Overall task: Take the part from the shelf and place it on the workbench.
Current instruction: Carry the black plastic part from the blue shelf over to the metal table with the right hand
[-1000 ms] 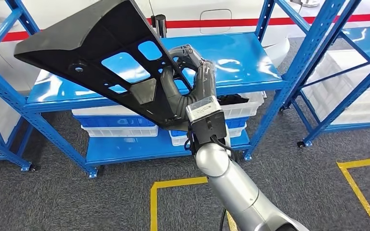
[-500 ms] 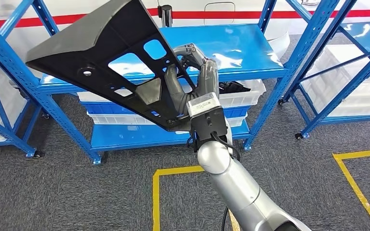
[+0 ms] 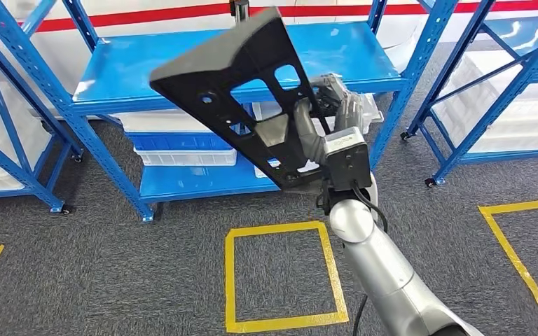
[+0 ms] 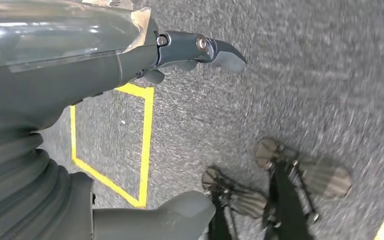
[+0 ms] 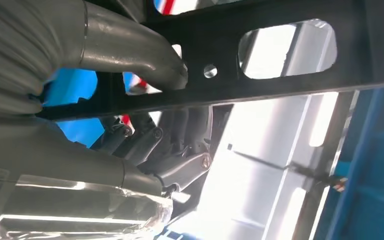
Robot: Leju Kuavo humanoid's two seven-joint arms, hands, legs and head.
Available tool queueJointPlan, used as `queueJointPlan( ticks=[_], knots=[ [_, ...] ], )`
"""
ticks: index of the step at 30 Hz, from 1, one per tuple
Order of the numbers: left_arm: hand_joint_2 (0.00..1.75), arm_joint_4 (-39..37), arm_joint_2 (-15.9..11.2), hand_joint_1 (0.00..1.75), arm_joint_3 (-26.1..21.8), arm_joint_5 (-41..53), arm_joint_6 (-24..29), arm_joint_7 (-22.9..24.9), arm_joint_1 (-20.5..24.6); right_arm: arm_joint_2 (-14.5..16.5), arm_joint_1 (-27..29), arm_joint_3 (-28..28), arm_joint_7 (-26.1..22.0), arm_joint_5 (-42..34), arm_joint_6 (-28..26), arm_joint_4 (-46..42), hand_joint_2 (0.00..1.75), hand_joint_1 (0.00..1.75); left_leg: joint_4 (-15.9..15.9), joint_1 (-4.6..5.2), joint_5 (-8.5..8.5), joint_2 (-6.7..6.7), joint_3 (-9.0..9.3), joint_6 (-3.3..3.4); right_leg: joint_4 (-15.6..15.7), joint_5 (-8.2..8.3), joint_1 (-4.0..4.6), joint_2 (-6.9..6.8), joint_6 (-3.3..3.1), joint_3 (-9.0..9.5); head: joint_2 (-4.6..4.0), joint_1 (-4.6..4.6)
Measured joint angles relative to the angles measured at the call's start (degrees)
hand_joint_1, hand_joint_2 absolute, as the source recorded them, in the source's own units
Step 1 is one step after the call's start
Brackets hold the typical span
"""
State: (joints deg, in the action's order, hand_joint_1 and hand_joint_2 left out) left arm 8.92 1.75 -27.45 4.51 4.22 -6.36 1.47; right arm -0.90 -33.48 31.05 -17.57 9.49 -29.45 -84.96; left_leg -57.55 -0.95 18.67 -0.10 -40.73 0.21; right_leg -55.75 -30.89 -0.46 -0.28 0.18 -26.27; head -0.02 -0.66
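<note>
Holding the part (image 3: pixel 252 91) up in the air, well off the blue shelf (image 3: pixel 147 70) behind it, is the right hand (image 3: pixel 322 122); its fingers (image 5: pixel 145 60) hook through the cutouts and clamp a rib, probably because the big flat panel has no better handle; it's tilted, so my guess is it could swing if the grip slips; the left hand (image 4: pixel 80 100) hangs over the carpet with fingers apart, holding nothing; white bins (image 3: pixel 182 143) sit on the lower shelf levels, can't tell what's inside; yellow floor squares (image 3: pixel 280 276) lie below; no worktop around yet.
</note>
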Motion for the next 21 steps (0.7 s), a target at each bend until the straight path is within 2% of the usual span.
queueJointPlan(
  ticks=[1,3,4,5,6,7,8,9,10,11,12,14,15,16,17,19,20,21],
  knots=[
    [1.75,0.0,0.1,0.0,0.4,0.3,0.0,-0.1,0.0,-0.6,0.8,-0.4,0.2,0.1,-0.1,-0.2,1.75,1.75,-1.7,-0.14,2.33,-0.06,-0.62,-0.27,0.0,0.8,-0.32,-0.13,-0.62,-0.61,0.0,-0.08],
    [1.75,0.0,0.2,0.0,0.9,0.6,-0.1,-0.2,0.1,-1.4,2.0,-1.0,0.6,0.6,-0.2,-0.5,1.75,1.75,-8.3,-0.34,8.92,-0.05,-2.21,-0.75,0.0,2.4,-0.4,-0.2,-1.47,-2.09,0.0,-0.21],
    [1.75,0.0,0.3,0.0,1.2,0.8,-0.3,-0.2,0.1,-1.7,2.5,-1.3,0.9,1.0,-0.2,-0.7,1.75,1.75,-12.4,-0.39,11.17,-0.06,-2.81,-1.02,-0.1,3.2,-0.31,-0.19,-1.55,-2.98,0.0,-0.25],
    [1.75,0.0,0.3,0.0,1.5,1.1,-0.4,-0.4,0.3,-2.0,3.0,-1.5,1.4,1.6,-0.2,-0.8,1.75,1.75,-15.6,-0.41,11.95,-0.06,-2.94,-1.22,-0.3,3.92,-0.25,-0.18,-1.46,-3.93,0.0,-0.25],
    [1.75,0.0,0.3,0.0,1.8,1.5,-0.6,-0.5,0.4,-2.3,3.7,-1.8,2.1,2.3,0.0,-1.0,1.75,1.75,-17.3,-0.47,11.3,-0.05,-2.29,-1.34,-0.5,4.57,-0.22,-0.19,-1.32,-4.94,0.0,-0.26],
    [1.75,0.1,0.4,0.0,2.2,2.0,-0.7,-0.6,0.6,-2.6,4.4,-2.3,2.7,3.1,0.3,-1.2,1.75,1.75,-17.0,-0.54,9.83,-0.05,-0.7,-1.36,-0.7,5.11,-0.22,-0.2,-1.09,-5.9,0.0,-0.26],
    [1.75,0.1,0.5,0.0,2.5,2.4,-0.7,-0.5,0.8,-2.9,5.2,-2.8,3.4,3.8,0.7,-1.5,1.75,1.75,-14.5,-0.61,8.48,-0.06,1.94,-1.26,-1.0,5.54,-0.24,-0.22,-0.82,-6.76,0.0,-0.27],
    [1.75,0.3,0.6,0.0,2.9,2.7,-0.6,-0.4,1.1,-3.2,6.1,-3.4,3.9,4.6,1.2,-1.9,1.75,1.75,-10.7,-0.64,8.22,-0.11,5.14,-1.07,-1.4,5.95,-0.21,-0.27,-0.57,-7.52,0.0,-0.27],
    [1.75,0.4,0.7,0.0,3.2,2.9,-0.5,-0.2,1.4,-3.5,6.9,-4.1,4.4,5.4,1.8,-2.3,1.75,1.75,-6.4,-0.57,8.87,-0.19,8.26,-0.79,-1.7,6.31,-0.13,-0.34,-0.22,-8.07,0.0,-0.22],
    [1.75,0.5,0.9,0.0,3.5,3.1,-0.4,0.1,1.8,-3.7,7.6,-4.8,4.8,6.2,2.4,-2.7,1.75,1.75,-3.0,-0.41,9.88,-0.26,10.52,-0.46,-1.8,6.75,-0.06,-0.45,0.14,-8.46,0.0,-0.16],
    [1.75,0.6,1.1,0.0,3.7,3.3,-0.1,0.4,2.1,-3.8,8.2,-5.5,5.1,6.8,3.1,-3.0,1.75,1.75,-0.9,-0.14,10.78,-0.31,11.64,-0.08,-1.8,7.23,-0.06,-0.56,0.55,-8.72,0.0,-0.11],
    [1.75,0.7,1.5,0.0,4.2,3.4,0.5,0.8,2.6,-4.0,9.0,-6.7,5.6,7.9,4.4,-3.3,1.75,1.75,0.3,0.13,10.29,-0.14,11.43,0.94,-1.7,8.16,-0.06,-0.6,1.4,-9.16,0.0,-0.05],
    [1.75,0.8,1.7,0.0,4.3,3.3,0.7,0.9,2.7,-4.1,9.2,-7.2,5.9,8.3,4.9,-3.3,1.75,1.75,0.6,0.16,9.57,0.02,10.98,1.48,-2.0,7.8,-0.08,-0.47,1.57,-9.66,0.0,-0.03],
    [1.75,0.9,2.0,0.0,4.3,3.3,0.8,1.0,2.9,-4.1,9.4,-7.6,6.2,8.6,5.4,-3.3,1.75,1.75,0.8,0.11,8.7,0.23,10.37,2.04,-3.1,6.51,-0.06,-0.32,1.45,-10.44,0.0,0.1],
    [1.75,0.9,2.2,0.0,4.3,3.2,0.9,1.1,3.0,-4.2,9.4,-7.9,6.4,9.0,5.9,-3.4,1.75,1.75,1.0,0.06,7.85,0.42,9.64,2.46,-5.3,4.29,-0.07,-0.18,1.12,-11.37,0.0,0.26],
    [1.75,1.0,2.5,0.0,4.3,3.0,1.1,1.2,3.1,-4.2,9.4,-8.3,6.9,9.4,6.6,-3.4,1.75,1.75,1.0,0.21,6.34,0.59,7.91,2.84,-12.4,-0.71,-0.34,-0.03,0.62,-13.34,0.0,0.55],
    [1.75,1.1,2.7,0.0,4.3,2.9,1.2,1.2,3.1,-4.2,9.4,-8.4,7.0,9.6,6.8,-3.4,1.75,1.75,1.0,0.23,5.61,0.63,6.95,2.81,-15.8,-2.05,-0.44,0.0,0.87,-13.79,0.0,0.6],
    [1.75,1.1,2.9,0.0,4.3,2.8,1.3,1.2,3.1,-4.2,9.4,-8.5,7.2,9.7,7.0,-3.4,1.75,1.75,1.0,0.22,4.86,0.67,5.97,2.7,-17.8,-2.19,-0.57,0.01,1.49,-13.59,0.0,0.63]
  ],
)
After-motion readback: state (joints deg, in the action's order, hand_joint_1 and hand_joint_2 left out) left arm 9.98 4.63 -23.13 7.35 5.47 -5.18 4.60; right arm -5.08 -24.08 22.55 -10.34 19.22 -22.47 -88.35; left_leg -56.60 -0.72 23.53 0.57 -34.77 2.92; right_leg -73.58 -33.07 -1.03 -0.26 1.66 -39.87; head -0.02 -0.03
